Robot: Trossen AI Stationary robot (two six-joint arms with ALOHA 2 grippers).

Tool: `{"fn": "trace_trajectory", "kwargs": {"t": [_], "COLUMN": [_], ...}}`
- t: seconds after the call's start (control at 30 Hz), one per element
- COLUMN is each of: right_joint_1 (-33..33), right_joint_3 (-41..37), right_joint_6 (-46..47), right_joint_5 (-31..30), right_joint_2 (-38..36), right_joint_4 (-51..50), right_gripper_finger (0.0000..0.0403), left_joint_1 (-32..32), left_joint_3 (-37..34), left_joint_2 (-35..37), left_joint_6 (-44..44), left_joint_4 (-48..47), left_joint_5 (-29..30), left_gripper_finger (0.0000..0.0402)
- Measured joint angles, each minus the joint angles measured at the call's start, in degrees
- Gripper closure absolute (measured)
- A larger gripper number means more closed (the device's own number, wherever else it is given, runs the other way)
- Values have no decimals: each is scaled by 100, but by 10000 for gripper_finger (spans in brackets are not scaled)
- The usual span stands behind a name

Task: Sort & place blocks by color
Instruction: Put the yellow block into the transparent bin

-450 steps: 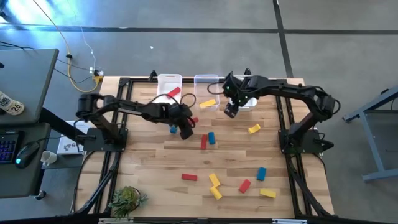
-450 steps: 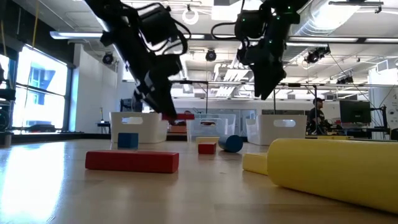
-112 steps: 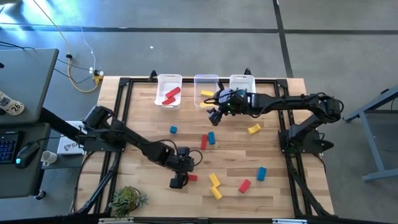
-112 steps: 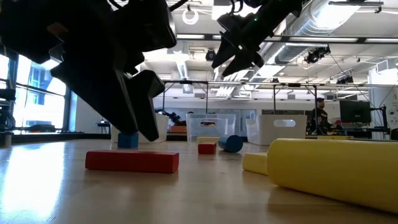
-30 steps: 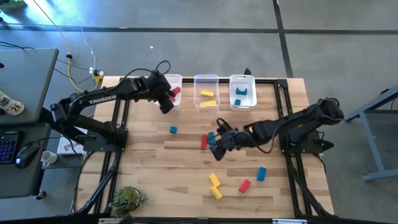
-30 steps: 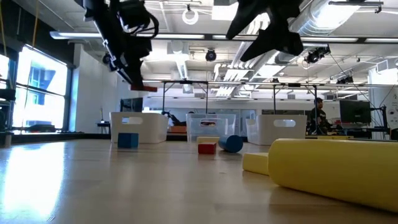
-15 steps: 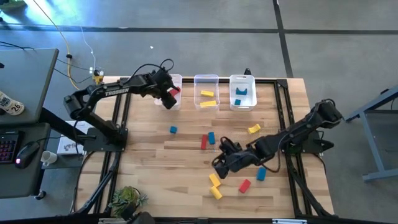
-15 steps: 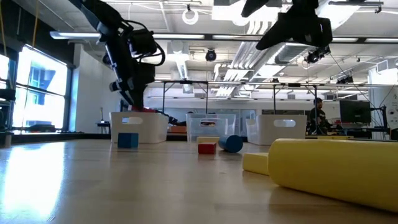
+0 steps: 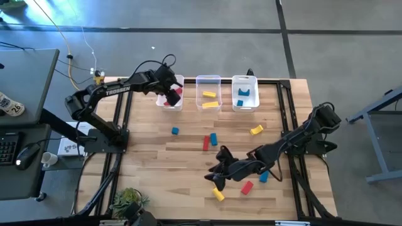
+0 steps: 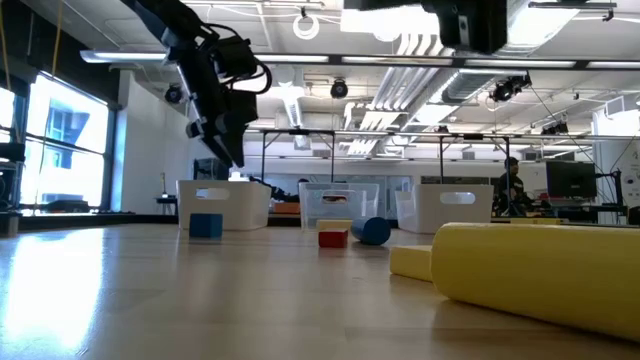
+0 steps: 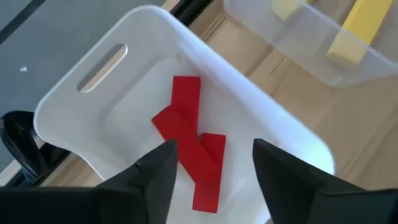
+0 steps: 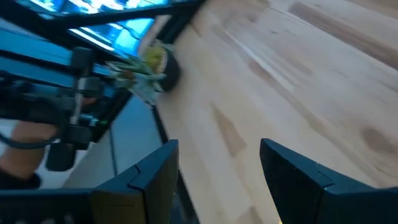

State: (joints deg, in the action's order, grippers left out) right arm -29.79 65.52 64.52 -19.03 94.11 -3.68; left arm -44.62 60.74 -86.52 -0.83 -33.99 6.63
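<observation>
Left gripper (image 11: 208,171), fingers apart and empty, above the white bin (image 11: 74,106) holding three red blocks (image 11: 189,146). Right gripper (image 12: 217,168), fingers apart, high over the worktop (image 9: 157,154) near loose yellow blocks (image 9: 217,186). Yellow and blue bins partly filled; about nine blocks remain unsorted.

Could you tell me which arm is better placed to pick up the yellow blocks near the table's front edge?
The right: its gripper, open and empty, hovers beside the yellow blocks, while the left gripper is over the far bin.
</observation>
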Motion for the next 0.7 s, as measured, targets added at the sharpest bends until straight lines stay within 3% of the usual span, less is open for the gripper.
{"fn": "trace_trajectory", "kwargs": {"t": [0.4,0.7], "right_joint_1": [-232,-378], "right_joint_3": [0,165], "right_joint_6": [-15,166], "right_joint_5": [-198,-266], "right_joint_2": [2,9], "right_joint_4": [527,327], "right_gripper_finger": [192,192], "left_joint_1": [5,5], "left_joint_3": [885,965], "left_joint_2": [2,4], "left_joint_6": [196,196], "left_joint_4": [-1198,-1401], "left_joint_5": [-133,-133], "left_gripper_finger": [188,188]}}
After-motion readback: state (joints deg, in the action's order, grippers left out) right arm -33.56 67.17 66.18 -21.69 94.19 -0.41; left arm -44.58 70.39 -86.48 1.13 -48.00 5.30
